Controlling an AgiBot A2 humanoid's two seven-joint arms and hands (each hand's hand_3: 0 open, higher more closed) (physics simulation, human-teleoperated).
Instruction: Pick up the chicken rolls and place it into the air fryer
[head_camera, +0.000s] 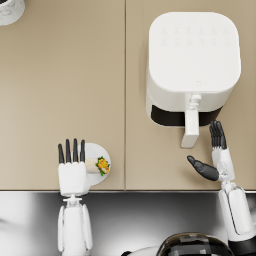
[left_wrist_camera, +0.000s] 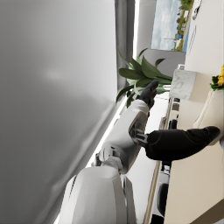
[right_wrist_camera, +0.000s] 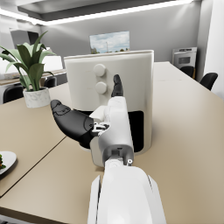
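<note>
The chicken roll (head_camera: 100, 165), pale with a yellow and green filling, lies on a small white plate (head_camera: 101, 150) near the table's front edge. My left hand (head_camera: 73, 169) lies flat over the plate's left part, fingers straight and apart, holding nothing. In the left wrist view its thumb (left_wrist_camera: 179, 142) reaches toward the roll (left_wrist_camera: 217, 81). The white air fryer (head_camera: 192, 60) stands at the back right, its handle (head_camera: 190, 127) sticking out toward me. My right hand (head_camera: 216, 157) is open just right of the handle, thumb spread; it also shows before the fryer (right_wrist_camera: 131, 70) as right hand (right_wrist_camera: 94, 127).
A potted plant's white pot (head_camera: 10, 10) stands at the far left corner, seen also as pot (right_wrist_camera: 36, 97). A grey metal strip (head_camera: 150, 215) runs along the table's near edge. Bare beige tabletop (head_camera: 65, 80) lies between plate and fryer.
</note>
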